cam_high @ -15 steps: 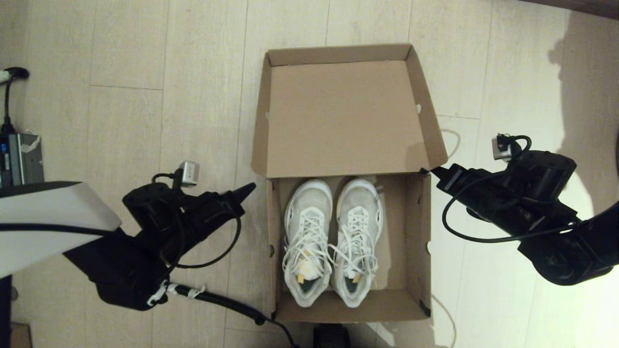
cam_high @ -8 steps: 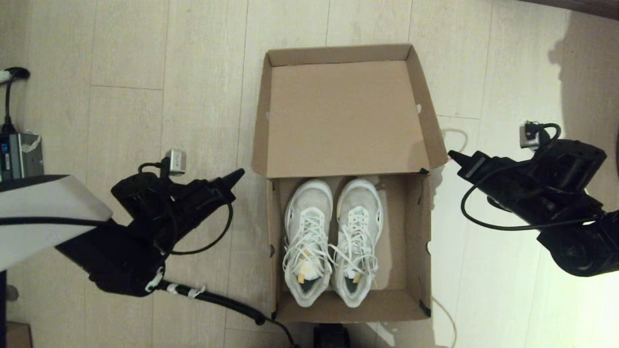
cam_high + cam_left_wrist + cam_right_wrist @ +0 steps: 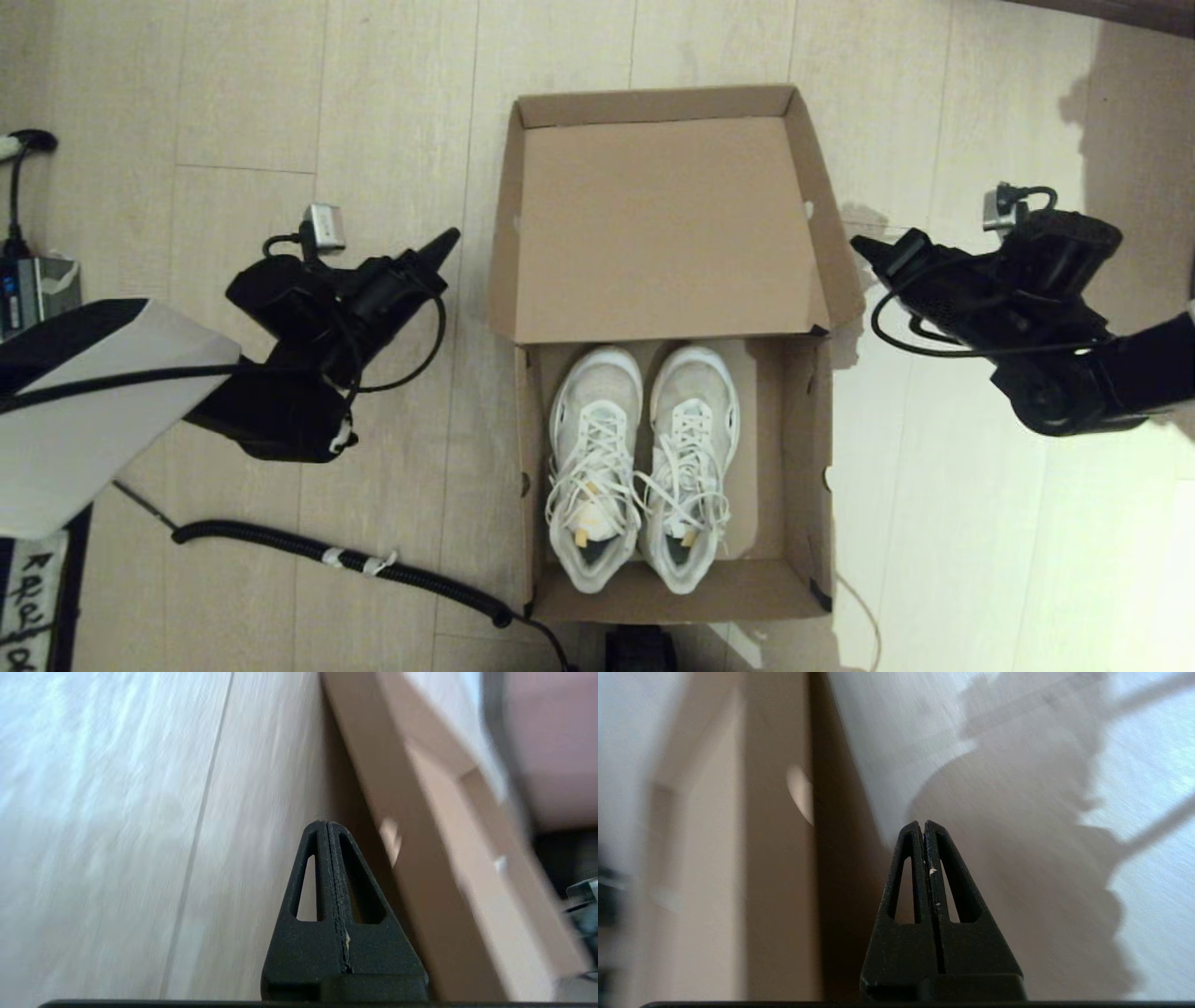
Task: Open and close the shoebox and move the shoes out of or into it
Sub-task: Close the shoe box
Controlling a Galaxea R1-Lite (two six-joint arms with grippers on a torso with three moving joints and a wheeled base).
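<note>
1. The shoebox (image 3: pixel 677 579) sits on the pale wood-plank floor (image 3: pixel 261 103) straight ahead of me, its hinged lid (image 3: pixel 663 224) thrown back on the far side so the bare brown inside of the lid faces up.
2. The shoes (image 3: pixel 639 467) lie in the box's open tray, side by side and touching, toes toward the lid hinge and heels toward me, white laces loose over the tongues.
3. My left gripper (image 3: pixel 448 239) hovers over the floor just beside the lid's left edge, apart from the cardboard, its tip aimed toward the lid.
4. In the left wrist view the left gripper (image 3: pixel 327 828) has its two fingers pressed flat together with only a thin seam between them, holding nothing; the shoebox's side panel (image 3: pixel 420 868) runs past close by it.
5. My right gripper (image 3: pixel 864 247) is at the lid's right edge, its tip very near the flap's side; I cannot tell whether it touches.
6. In the right wrist view the right gripper (image 3: pixel 923 828) is likewise closed, fingers meeting and empty, with the shoebox wall (image 3: pixel 775 882) just beside it.
7. A black ribbed cable (image 3: pixel 336 558) trails across the floor on my left, reaching toward the box's near left corner.
</note>
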